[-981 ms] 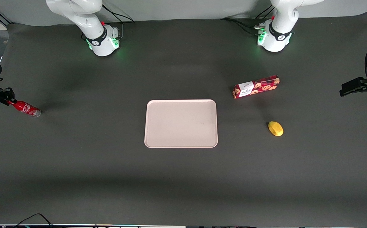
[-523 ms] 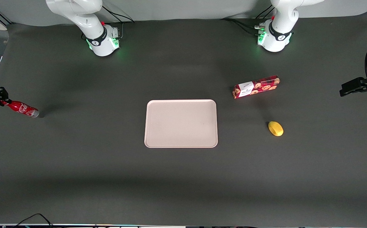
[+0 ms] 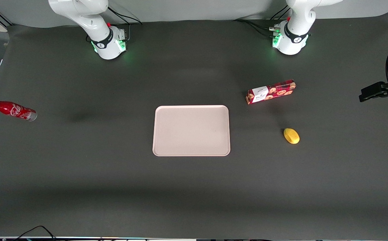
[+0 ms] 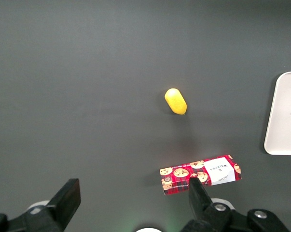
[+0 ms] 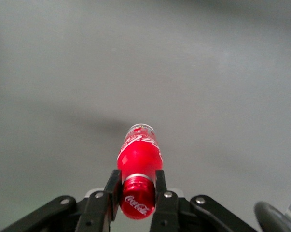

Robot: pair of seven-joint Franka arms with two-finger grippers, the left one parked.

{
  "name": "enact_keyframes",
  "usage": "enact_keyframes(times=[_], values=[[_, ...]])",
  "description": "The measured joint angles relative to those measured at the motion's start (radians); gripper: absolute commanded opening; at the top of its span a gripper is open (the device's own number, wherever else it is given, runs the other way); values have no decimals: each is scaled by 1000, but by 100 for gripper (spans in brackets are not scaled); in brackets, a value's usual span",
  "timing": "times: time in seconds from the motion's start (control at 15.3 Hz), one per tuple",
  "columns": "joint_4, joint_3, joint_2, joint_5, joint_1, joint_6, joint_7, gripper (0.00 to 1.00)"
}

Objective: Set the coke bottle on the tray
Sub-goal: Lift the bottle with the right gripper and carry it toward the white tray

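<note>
Gripper (image 5: 134,188) clamped on the neck of the coke bottle (image 3: 15,110) just under the cap, held clear of the table at the working arm's end, well apart from the tray (image 3: 191,131). Judged risky: so narrow a hold (body and silvery base hanging free) could let it swing or slip during the carry, or tip on landing. Readable: white "Coca-Cola" script on cap and body; biscuit box (image 3: 271,91) label illegible.

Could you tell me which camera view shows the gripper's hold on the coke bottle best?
The right wrist view: the gripper is shut on the coke bottle at its capped neck, both fingers plain. The front view shows the bottle at the working arm's end of the table, its gripper mostly cut off. The left wrist view shows neither.
</note>
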Motion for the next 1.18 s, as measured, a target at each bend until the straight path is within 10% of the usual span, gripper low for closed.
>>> enact_keyframes(times=[0.65, 1.18], values=[[219, 587, -38, -7, 21, -241, 830, 15], [109, 860, 218, -30, 40, 116, 1328, 16]])
